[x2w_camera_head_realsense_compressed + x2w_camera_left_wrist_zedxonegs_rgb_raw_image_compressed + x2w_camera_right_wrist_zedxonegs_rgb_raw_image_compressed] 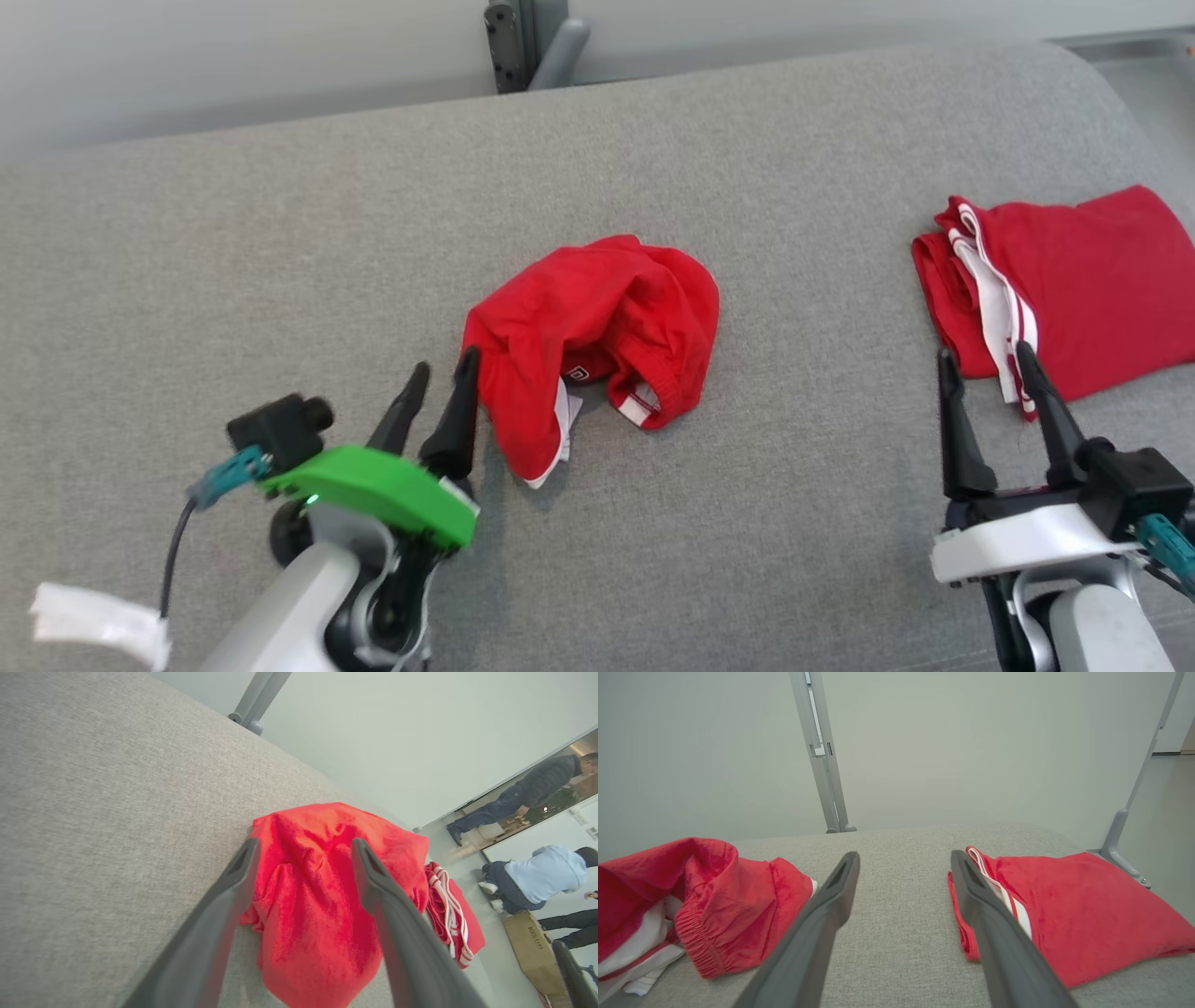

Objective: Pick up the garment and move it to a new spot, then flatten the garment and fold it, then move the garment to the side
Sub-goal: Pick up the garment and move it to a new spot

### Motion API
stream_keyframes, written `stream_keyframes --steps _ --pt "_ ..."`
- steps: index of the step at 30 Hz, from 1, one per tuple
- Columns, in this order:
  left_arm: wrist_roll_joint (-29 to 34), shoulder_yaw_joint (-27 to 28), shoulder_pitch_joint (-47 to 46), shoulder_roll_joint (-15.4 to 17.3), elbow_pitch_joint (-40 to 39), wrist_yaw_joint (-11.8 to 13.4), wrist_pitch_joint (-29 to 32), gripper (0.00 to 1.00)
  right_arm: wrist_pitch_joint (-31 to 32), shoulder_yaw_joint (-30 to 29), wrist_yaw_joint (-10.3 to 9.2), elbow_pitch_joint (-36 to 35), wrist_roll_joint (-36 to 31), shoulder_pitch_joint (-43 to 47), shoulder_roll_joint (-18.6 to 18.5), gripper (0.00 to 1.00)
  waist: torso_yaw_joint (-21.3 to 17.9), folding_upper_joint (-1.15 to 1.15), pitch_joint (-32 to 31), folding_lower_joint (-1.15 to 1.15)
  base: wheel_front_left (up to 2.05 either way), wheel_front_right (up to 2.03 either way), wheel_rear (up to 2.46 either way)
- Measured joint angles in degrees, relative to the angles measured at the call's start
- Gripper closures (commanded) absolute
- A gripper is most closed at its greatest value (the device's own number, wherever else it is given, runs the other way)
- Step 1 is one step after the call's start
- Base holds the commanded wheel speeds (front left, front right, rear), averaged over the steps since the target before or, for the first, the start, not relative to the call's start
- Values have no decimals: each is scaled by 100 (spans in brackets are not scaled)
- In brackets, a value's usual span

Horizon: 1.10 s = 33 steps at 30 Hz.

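You are dealing with a soft, light heap of cloth: the crumpled red garment (597, 327) lies at the centre of the head view on the grey cushion (280, 233), bunched into a dome with its waistband (644, 397) and some white trim (560, 425) turned out along the lower edge. It will sag and drag rather than hold its shape, and a pinch on the top of the heap would probably lift one layer and leave the rest trailing. The ribbed waistband looks like the firmest place to take hold, ideally with a second grip further along the same edge so that it opens out as you lift. Your left gripper (445, 364) sits at the lower left of the frame with its fingers parted and nothing between them. The finger nearer the cloth stands at the garment's left edge, though from this angle you cannot tell whether it is touching or just beside it. In the left wrist view the red cloth lies ahead of and between the two open fingers, unclamped. Your right gripper (986, 355), lower right, is also spread wide and empty, well apart from the garment, its tips at the near edge of a second, folded red garment (1092, 280).
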Motion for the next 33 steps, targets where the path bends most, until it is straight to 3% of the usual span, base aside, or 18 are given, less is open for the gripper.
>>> stream_keyframes --steps 7,11,16,18,25,33 --pt "1165 414 981 743 -673 404 -197 0 0 -447 0 -246 -181 498 -64 0 197 0 -452 0 0 0 0" --pt "1913 946 1544 703 -910 459 -213 0 1 -565 1 -279 -233 740 -207 0 353 0 -678 0 0 0 0" --pt "2751 1772 2189 442 -913 140 -214 0 0 -546 0 -210 -285 1005 -356 0 580 0 -892 0 0 0 0" --pt "2950 1908 2305 364 -876 76 -215 0 1 -512 1 -168 -298 1022 -357 0 615 0 -933 0 0 0 0" --pt "4213 2529 2852 10 -480 -519 -215 0 0 -531 1 8 -301 1140 -294 0 801 0 -1124 0 0 0 0" --pt "4913 3292 3053 -407 -69 -1096 -214 0 0 -617 1 232 -298 1140 -127 0 817 0 -1117 0 0 0 0"
